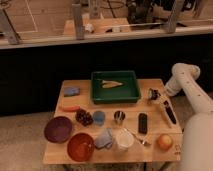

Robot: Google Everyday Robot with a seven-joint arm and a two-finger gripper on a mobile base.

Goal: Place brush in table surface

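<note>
Camera view shows the gripper hanging over the table surface point(155, 146) near its right edge, so I cannot tell whether the placing is done. The gripper point(153, 94) hangs toward the far right corner; I cannot tell how its fingers stand.

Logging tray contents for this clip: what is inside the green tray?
Inside the green tray lies one pale yellowish flat piece; nothing else shows there. The pincer is outside it, at the table's right edge.
</note>
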